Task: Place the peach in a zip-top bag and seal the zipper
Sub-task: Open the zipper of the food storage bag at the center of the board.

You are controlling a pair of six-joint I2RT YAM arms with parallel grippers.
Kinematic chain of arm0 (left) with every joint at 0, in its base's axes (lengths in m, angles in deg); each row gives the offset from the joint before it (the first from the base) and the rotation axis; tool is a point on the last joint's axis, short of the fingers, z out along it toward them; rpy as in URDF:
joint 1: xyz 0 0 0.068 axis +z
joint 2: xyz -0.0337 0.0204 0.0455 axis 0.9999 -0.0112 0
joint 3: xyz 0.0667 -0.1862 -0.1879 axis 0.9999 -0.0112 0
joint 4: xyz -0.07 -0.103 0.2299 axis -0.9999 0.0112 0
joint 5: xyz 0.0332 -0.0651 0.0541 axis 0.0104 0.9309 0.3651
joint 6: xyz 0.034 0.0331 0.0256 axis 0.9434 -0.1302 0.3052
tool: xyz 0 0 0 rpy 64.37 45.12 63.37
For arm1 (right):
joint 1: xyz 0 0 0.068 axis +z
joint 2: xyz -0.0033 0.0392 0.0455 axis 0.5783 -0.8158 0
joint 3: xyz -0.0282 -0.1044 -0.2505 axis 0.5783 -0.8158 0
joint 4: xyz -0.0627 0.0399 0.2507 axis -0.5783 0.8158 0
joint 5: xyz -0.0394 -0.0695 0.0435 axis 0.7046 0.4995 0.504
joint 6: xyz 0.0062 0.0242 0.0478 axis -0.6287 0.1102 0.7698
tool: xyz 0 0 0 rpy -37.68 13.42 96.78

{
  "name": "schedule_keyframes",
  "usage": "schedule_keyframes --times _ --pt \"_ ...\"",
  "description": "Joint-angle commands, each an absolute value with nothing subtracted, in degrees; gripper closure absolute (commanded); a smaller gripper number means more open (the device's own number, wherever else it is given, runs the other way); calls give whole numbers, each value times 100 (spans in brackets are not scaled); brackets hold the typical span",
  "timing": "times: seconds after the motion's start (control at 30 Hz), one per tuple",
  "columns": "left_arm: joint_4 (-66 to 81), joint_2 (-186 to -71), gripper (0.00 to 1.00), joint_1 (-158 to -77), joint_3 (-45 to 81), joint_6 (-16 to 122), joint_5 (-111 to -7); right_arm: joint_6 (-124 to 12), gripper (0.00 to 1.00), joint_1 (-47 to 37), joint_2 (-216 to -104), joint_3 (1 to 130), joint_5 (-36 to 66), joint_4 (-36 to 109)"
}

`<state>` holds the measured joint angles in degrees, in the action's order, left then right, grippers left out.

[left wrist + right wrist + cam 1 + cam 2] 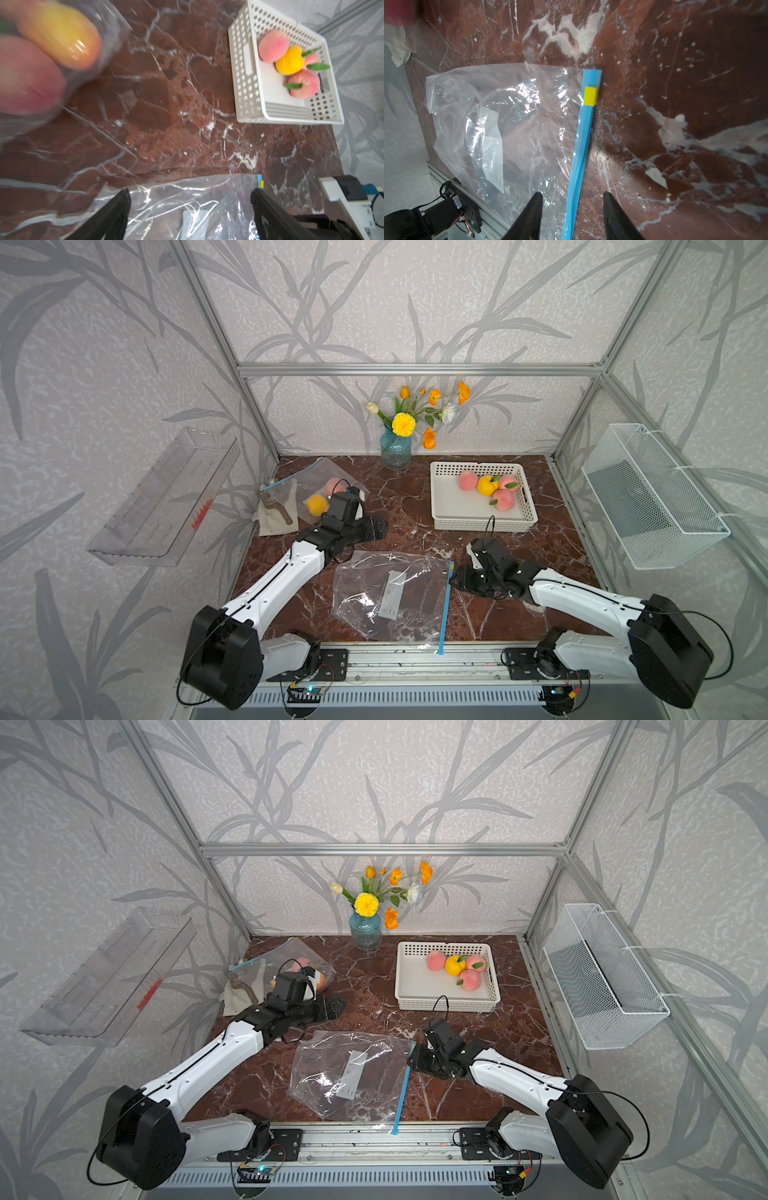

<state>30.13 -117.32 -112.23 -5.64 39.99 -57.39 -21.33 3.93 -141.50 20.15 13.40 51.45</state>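
Here the flat bag [374, 593] has its zipper [446, 605] running near-to-far; right hand [572, 195] and left hand [190, 191] released.

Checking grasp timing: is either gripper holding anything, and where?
Nothing held. Left gripper open near the flat bag; right gripper straddles its blue zipper strip, jaws apart.

The left arm [282, 576] reaches from its base past the far left corner of the flat bag [386, 597]. Its wrist is rolled, so the left hand [190, 190] points sideways, fingers [116, 214] spread wide with nothing held. The right arm [582, 601] lies low beside the bag's zipper edge. The right hand [572, 193] faces the bag, fingers [614, 216] partly apart and straddling that edge.
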Motion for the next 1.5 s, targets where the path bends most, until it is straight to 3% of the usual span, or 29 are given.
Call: schedule_keyframes --times 0.0,0.33,0.93,1.47 --pt "2595 -11980 12 -11528 -868 3440 -5165 -1938 56 461 -14301 1957 1294 4764" --pt "2705 -12790 19 -11929 -894 3268 -5511 -2140 62 511 -15041 2056 1152 4463" --pt "2807 -13121 19 -11937 -1213 3215 -6207 -2265 73 512 -15617 2253 939 3773" --pt "2855 -13245 19 -11916 -1410 3070 -6645 -1942 73 483 -16157 2429 666 2785"
